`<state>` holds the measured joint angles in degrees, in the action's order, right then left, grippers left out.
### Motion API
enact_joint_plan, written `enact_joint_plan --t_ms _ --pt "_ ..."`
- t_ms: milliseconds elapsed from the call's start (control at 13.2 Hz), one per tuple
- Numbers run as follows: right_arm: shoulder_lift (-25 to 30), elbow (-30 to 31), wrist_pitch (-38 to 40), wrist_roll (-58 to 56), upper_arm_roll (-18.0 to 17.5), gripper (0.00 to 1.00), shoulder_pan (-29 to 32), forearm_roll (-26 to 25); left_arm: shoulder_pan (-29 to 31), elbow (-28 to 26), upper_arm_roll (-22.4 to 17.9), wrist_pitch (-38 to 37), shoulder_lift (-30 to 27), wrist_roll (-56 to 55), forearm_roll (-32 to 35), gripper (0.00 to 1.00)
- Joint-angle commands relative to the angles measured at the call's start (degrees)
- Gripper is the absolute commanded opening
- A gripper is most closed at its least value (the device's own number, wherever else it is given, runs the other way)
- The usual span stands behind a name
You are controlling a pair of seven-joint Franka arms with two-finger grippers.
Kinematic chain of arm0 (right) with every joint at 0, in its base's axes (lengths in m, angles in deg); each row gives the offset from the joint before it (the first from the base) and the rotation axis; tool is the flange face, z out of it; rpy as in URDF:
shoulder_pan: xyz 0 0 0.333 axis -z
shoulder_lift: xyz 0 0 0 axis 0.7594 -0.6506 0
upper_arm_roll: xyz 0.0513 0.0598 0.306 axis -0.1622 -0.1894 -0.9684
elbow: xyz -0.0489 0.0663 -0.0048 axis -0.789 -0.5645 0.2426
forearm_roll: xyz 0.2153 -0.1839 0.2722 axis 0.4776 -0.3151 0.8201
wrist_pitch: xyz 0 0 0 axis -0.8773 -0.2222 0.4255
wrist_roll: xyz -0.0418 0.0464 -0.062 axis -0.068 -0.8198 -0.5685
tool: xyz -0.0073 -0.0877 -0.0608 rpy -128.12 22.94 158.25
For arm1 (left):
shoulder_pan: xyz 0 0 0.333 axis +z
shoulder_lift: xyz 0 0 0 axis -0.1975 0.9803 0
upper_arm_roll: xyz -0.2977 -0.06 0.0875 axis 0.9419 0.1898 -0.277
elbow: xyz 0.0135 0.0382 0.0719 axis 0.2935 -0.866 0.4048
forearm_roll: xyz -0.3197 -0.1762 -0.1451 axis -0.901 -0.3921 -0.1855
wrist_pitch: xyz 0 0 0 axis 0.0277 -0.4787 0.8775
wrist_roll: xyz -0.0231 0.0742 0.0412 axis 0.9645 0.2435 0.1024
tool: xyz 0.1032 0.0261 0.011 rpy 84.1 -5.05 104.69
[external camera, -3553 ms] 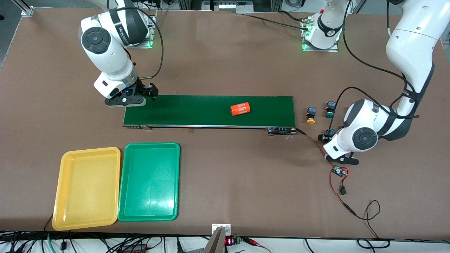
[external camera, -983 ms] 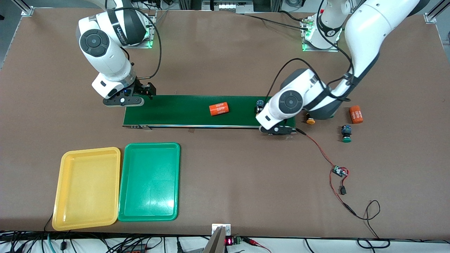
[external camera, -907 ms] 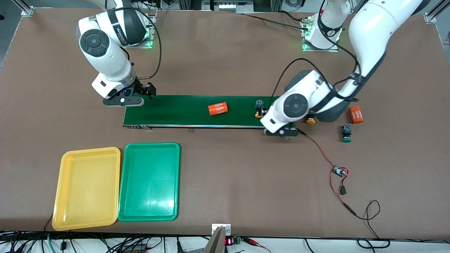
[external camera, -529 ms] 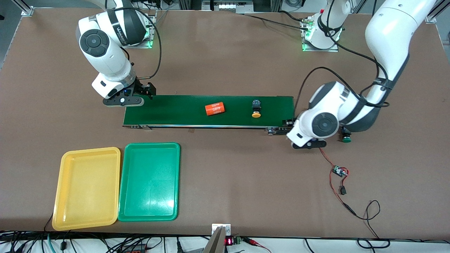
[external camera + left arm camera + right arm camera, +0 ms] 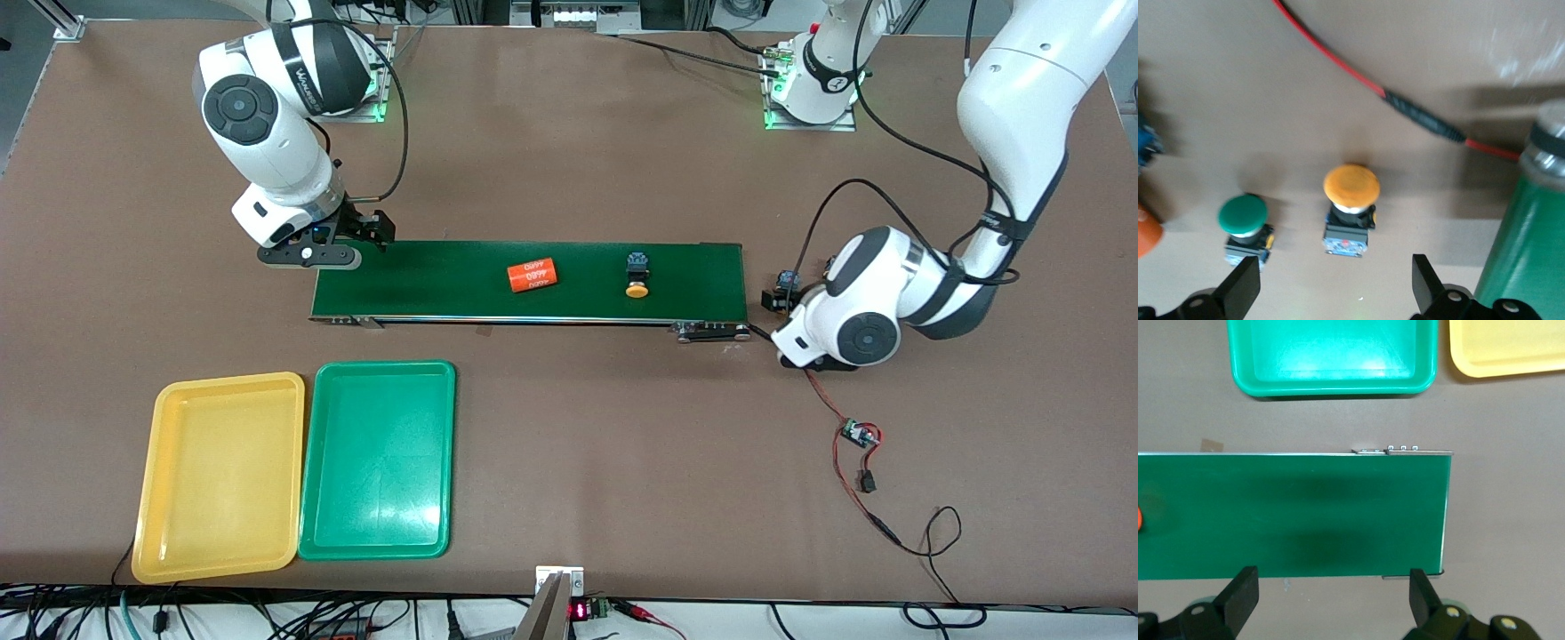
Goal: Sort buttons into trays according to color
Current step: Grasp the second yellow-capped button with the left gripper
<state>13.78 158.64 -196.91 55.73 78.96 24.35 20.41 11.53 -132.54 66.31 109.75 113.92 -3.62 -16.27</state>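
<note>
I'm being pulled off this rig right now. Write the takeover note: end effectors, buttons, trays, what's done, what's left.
Left end effector: open, empty, over the table past the conveyor belt's end, above a yellow-capped button and a green-capped button lying side by side.
Right end effector: open, empty, waiting over the belt's other end.
On the belt: one yellow-capped button and an orange cylinder.
Yellow tray and green tray sit side by side, nearer the camera than the belt; both hold nothing.
Done: no button sorted.
Left: all buttons into matching trays; a fourth is only partly visible.
</note>
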Motion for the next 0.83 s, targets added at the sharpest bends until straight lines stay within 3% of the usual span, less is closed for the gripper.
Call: enact_joint_plan --t_ms 0,378,529,605,756 --pt "-0.9 -0.9 -1.5 1.7 -0.2 1.00 -1.6 3.9 2.7 -6.2 1.9 4.9 -1.9 0.6 1.2 1.00" --pt "-4.4 -0.9 -6.3 6.4 -0.2 1.00 -6.6 4.3 3.9 -10.3 1.7 12.5 -1.7 0.7 5.7 0.96" --pt "-5.7 -0.9 -7.9 8.4 -0.3 1.00 -8.2 4.3 4.0 -10.3 1.6 13.4 -1.3 0.7 6.6 0.81" --pt "-6.0 -1.1 -8.7 10.5 -0.2 1.00 -9.0 4.3 4.2 -10.8 1.6 13.8 -1.2 0.7 6.6 0.59" --pt "-7.6 -2.5 -9.6 12.9 -0.3 1.00 -9.5 4.2 4.3 -11.1 1.8 13.7 -1.4 0.7 6.6 0.38"
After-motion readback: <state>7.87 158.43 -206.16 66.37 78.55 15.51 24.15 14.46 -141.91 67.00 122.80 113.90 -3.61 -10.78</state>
